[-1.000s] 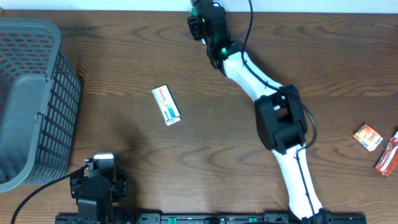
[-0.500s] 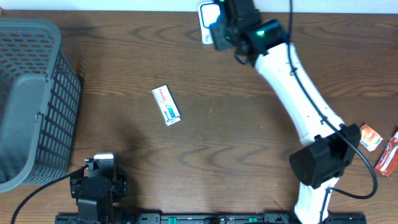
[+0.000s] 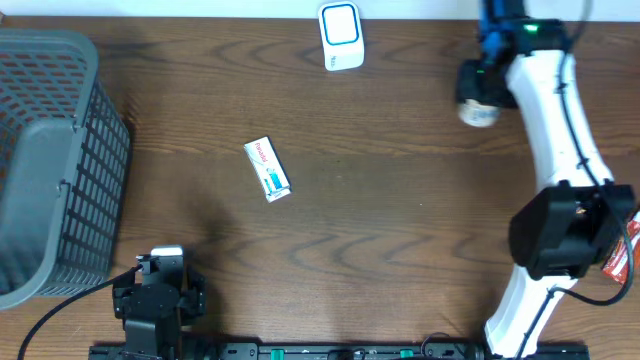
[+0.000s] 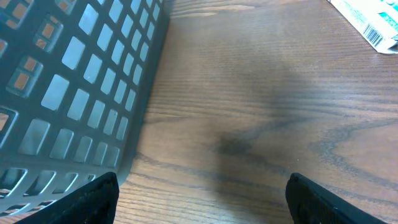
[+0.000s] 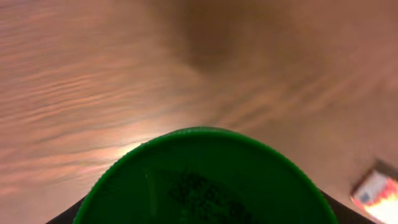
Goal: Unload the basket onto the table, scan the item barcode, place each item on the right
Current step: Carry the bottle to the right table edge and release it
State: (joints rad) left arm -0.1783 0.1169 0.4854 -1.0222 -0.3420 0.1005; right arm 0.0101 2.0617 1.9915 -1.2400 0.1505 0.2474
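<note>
1. Nearest the robot: L gripper [image 4: 202, 198] sits low over the wood table [image 3: 400, 230], fingers spread wide, nothing btwn them. Prob. not needed for this step.
2. To its left: grey mesh basket [image 3: 105, 170], running from near to far along the table.
3. Mid-table: small white medicine box [image 3: 267, 169] lies flat. A barcode shows on it in the L wrist view. Nothing touches it.
4. Right side: two orange snack packets [image 3: 590, 220], well clear of the work.
5. Farther back, right: R gripper [image 3: 480, 85] is closed around a green-lidded container [image 5: 208, 177]. The lid fills the R wrist view, so no barcode is visible on it.
6. Far edge, centre: white-and-blue scanner [image 3: 341, 36], well apart to the left of the container.
7. To do it well, I'd judge: keep the grip firm, carry the container away from the scanner to the right, and set it down there.
</note>
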